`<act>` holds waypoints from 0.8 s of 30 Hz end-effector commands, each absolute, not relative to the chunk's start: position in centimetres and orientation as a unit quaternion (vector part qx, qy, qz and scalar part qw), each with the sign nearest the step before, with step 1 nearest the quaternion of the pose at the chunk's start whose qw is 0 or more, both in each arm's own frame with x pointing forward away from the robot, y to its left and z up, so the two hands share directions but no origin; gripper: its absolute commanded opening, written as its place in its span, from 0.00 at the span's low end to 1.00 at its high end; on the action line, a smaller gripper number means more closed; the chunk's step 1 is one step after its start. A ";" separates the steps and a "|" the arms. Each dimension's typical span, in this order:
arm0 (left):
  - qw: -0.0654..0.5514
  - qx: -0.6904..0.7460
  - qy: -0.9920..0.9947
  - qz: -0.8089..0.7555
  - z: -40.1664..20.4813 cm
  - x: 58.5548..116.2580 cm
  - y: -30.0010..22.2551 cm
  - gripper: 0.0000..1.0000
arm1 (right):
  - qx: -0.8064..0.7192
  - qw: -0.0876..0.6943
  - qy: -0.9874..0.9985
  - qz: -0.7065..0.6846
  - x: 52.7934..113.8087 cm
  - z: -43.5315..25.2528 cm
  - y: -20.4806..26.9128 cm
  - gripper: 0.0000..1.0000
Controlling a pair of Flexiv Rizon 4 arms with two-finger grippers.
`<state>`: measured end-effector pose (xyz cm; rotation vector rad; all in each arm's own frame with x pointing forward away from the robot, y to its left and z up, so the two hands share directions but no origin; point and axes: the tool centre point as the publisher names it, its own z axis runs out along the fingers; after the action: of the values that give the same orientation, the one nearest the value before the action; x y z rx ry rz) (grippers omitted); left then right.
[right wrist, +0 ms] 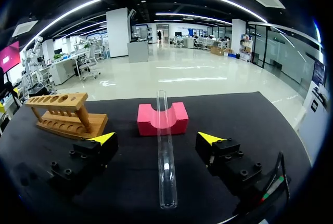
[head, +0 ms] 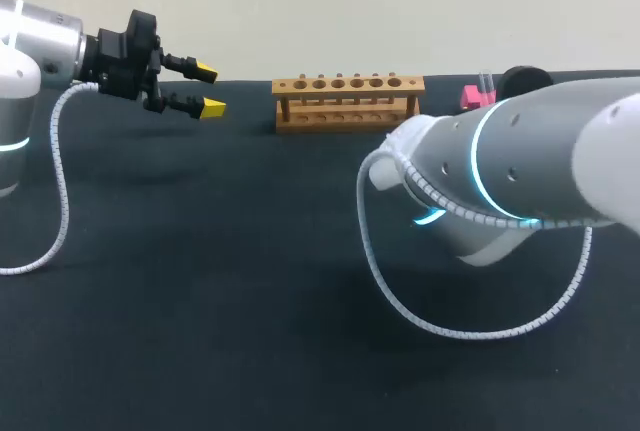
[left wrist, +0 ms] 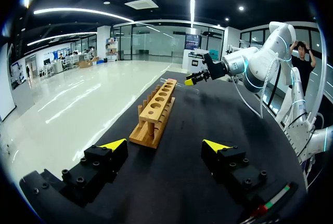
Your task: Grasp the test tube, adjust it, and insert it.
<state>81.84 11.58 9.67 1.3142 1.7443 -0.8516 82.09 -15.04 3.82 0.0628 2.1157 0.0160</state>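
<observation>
The test tube lies between the right claw's spread fingers, its long axis running straight ahead, its far end on the pink cradle. The left claw, also open, hangs well away.

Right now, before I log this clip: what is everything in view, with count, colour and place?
table: one, black, under everything.
wooden rack: one, light brown, at the table's far side, its holes empty.
pink cradle: one, pink, on the table to the rack's right in the head view.
test tube: one, clear, lying in the cradle's groove, its near end pointing toward the right pincer.
left pincer: one, black with yellow tips, open and empty, left of the rack.
right pincer: one, black with yellow tips, open, a finger on either side of the tube, not touching it.
</observation>
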 end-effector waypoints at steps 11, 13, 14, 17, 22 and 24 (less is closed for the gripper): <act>0.391 0.516 0.685 -0.334 9.6 81.7 11.6 1.00 | 0.018 0.475 0.879 0.031 82.7 3.0 -15.1 1.00; 0.391 0.516 0.685 -0.334 9.6 81.7 11.6 1.00 | 0.016 0.474 0.880 0.033 82.8 2.8 -15.1 1.00; 0.391 0.516 0.685 -0.334 9.6 81.7 11.6 1.00 | 0.016 0.473 0.880 0.033 82.9 2.6 -15.1 1.00; 0.391 0.516 0.685 -0.334 9.6 81.7 11.6 1.00 | 0.015 0.471 0.881 0.035 83.0 2.3 -15.3 1.00; 0.391 0.516 0.685 -0.334 9.6 81.7 11.6 1.00 | 0.014 0.469 0.883 0.037 83.5 1.6 -15.7 1.00; 0.391 0.516 0.685 -0.334 9.6 81.7 11.6 1.00 | 0.010 0.468 0.883 0.038 83.6 1.5 -15.7 1.00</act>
<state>81.84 11.59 9.67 1.3142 1.7443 -0.8516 83.44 -15.45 1.79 0.0315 2.1729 0.0809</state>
